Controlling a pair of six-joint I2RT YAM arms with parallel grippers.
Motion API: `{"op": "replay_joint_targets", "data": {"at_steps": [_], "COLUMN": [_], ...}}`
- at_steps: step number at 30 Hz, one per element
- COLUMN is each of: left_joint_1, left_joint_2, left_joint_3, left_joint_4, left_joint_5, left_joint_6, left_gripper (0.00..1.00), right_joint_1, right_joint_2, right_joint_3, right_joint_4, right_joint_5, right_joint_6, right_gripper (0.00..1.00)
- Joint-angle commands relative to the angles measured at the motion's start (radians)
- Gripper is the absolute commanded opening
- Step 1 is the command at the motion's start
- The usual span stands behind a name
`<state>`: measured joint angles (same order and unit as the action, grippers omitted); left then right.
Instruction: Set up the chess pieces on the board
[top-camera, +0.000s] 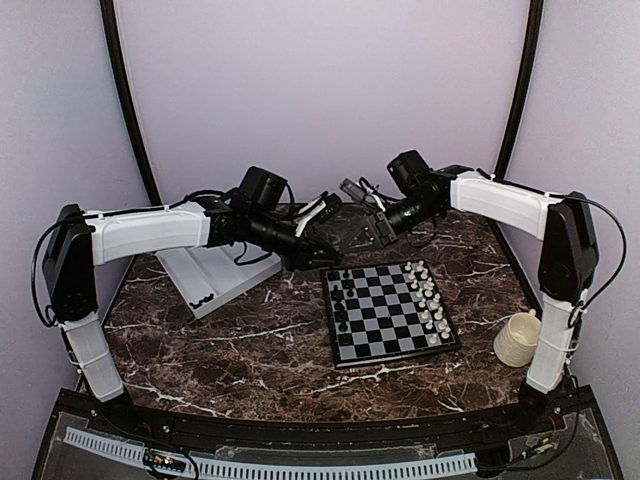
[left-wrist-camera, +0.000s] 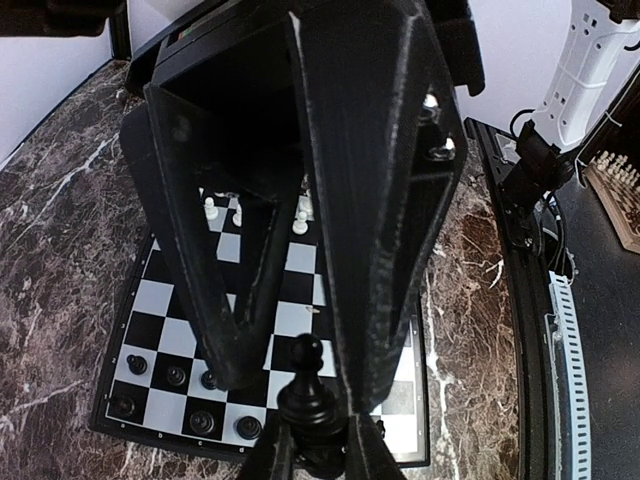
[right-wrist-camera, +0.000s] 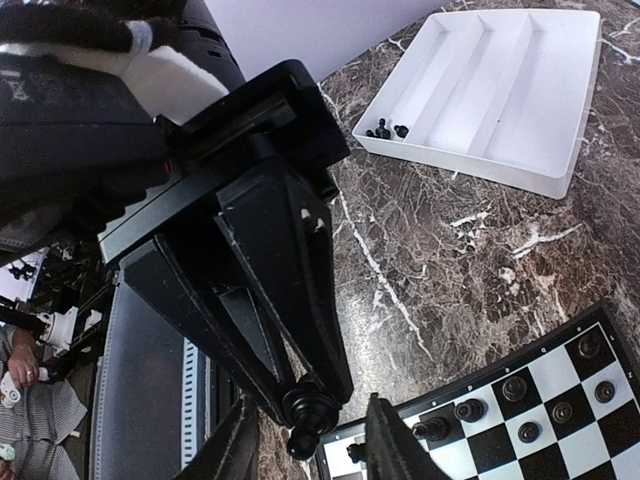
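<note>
Left gripper: clamped on one black piece, held in the air by the board's far-left corner.
Right gripper: spread wide, a finger either side of that piece.
Tray: a few black pieces in one corner.

The left arm and right arm have white shells on their long links and black housings at the joints. Thin black cables loop alongside. The jaws are matte black, ribbed plastic wedges with small silver screws.
</note>
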<state>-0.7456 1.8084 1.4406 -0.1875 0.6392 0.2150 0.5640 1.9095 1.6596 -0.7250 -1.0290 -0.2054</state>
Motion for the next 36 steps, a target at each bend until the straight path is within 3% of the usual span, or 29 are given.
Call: {"op": "replay_joint_targets", "data": {"at_steps": [1,4,7,9,13,23,29,36], "left_joint_1": [-0.005,-0.005,-0.005,-0.005,-0.005,0.042,0.105,0.123], "left_joint_2": [-0.014,-0.013,-0.01,-0.007,-0.004,-0.096,-0.102,-0.116], "left_joint_3": [0.011,0.01,0.011,0.013,0.019,-0.082,-0.061,-0.062], "left_joint_4": [0.019,0.017,0.014,0.005,-0.046,-0.024,-0.026,-0.027], "left_joint_5": [0.014,0.009,0.002,-0.007,-0.056,-0.268,-0.272,-0.281], "left_joint_6": [-0.002,-0.001,0.001,0.003,0.03,0.028,-0.018,-0.031], "left_gripper": [0.06,0.06,0.06,0.06,0.06,0.01,0.01,0.01], "right_joint_1": [0.009,0.009,0.009,0.008,0.005,0.053,0.115,0.158], "right_joint_2": [0.007,0.002,-0.004,-0.009,-0.041,-0.119,-0.11,-0.029], "right_joint_3": [0.029,0.024,0.024,0.03,0.034,-0.147,-0.247,-0.204], "right_joint_4": [-0.008,-0.009,-0.013,-0.025,-0.049,-0.062,-0.004,0.004], "right_joint_5": [-0.013,-0.011,-0.013,-0.004,0.076,0.519,0.656,0.74], "right_joint_6": [-0.009,-0.014,-0.024,-0.039,-0.079,-0.267,-0.293,-0.292], "right_gripper": [0.32,0.22,0.06,0.02,0.01,0.01,0.02,0.02]}}
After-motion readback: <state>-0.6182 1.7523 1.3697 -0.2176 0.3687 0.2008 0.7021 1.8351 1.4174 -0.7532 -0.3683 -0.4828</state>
